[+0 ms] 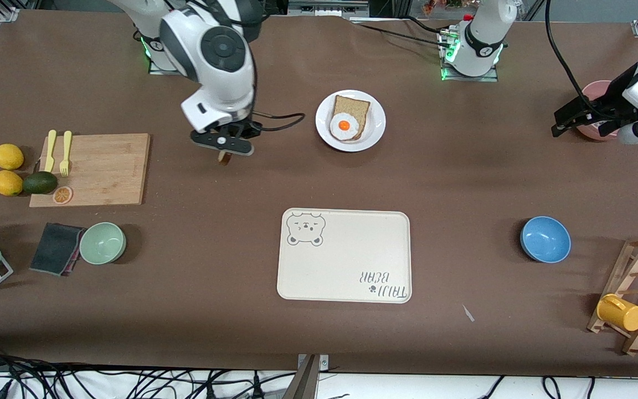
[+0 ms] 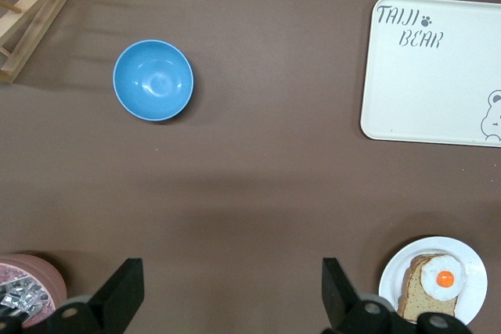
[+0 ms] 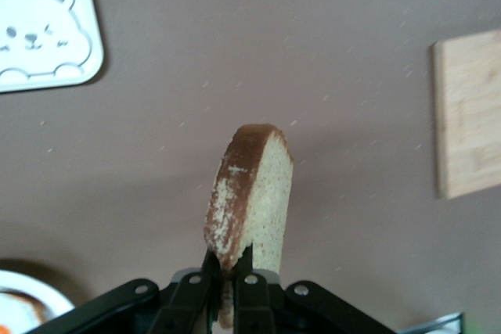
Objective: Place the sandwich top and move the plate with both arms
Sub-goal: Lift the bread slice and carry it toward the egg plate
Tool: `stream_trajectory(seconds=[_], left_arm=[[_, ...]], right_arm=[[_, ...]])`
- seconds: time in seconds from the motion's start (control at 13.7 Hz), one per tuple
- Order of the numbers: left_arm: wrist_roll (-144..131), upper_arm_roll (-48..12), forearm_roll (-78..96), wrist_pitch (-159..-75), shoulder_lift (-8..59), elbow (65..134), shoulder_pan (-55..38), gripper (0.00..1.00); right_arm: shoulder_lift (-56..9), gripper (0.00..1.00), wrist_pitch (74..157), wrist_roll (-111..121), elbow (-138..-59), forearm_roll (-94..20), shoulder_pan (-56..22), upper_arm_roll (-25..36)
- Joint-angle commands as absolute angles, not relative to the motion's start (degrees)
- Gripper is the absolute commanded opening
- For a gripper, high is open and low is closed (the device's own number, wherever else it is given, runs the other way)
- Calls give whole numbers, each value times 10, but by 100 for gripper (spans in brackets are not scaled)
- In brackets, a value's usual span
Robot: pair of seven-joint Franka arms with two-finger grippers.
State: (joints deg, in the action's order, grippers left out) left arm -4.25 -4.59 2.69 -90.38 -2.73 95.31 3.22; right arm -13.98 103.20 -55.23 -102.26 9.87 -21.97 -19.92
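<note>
Two robot arms work over a brown table (image 1: 463,183) set with kitchen things. Nearest the front camera, a yellow mug (image 1: 620,312) hangs on a wooden rack (image 1: 637,293) at the left arm's end of the table. A cream tray (image 1: 344,256) with a bear drawing lies flat at the middle. A blue bowl (image 1: 545,239) sits toward the left arm's end, and a pale green bowl (image 1: 102,243) rests just beside a dark folded cloth (image 1: 56,247) toward the right arm's end.

Farther from the camera, a wooden cutting board (image 1: 97,169) carries a yellow fork (image 1: 66,152), a second yellow utensil and an orange slice (image 1: 62,194), with two lemons (image 1: 8,169) and an avocado (image 1: 40,182) at its edge.

Over bare table between the board and the plate, the right end effector (image 1: 224,151) is clamped on the sandwich top (image 3: 250,197), a speckled brown-crusted bread slice that hangs on edge from the closed fingers (image 3: 249,303), clear of the surface.

Farther still, the white plate (image 1: 350,120) holds another bread slice (image 1: 352,108) with a fried egg (image 1: 344,126) on it.

Toward the left arm's end, the left end effector (image 2: 227,291) waits over the table near a pink bowl (image 1: 596,111), its fingers (image 2: 338,291) spread wide apart and holding nothing.
</note>
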Motion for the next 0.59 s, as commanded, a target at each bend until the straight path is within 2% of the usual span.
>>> stream_trajectory(seconds=[0.0, 0.37, 0.51], left_arm=[[-40, -49, 18, -890, -19, 934, 35, 100], [-40, -48, 18, -890, -20, 934, 35, 100], [-40, -49, 18, -890, -19, 935, 35, 100]], right_arm=[[-205, 1, 997, -621, -956, 90, -276, -193], [-283, 1, 969, -745, -873, 41, -367, -171], [-314, 1, 963, -790, -834, 14, -412, -141]])
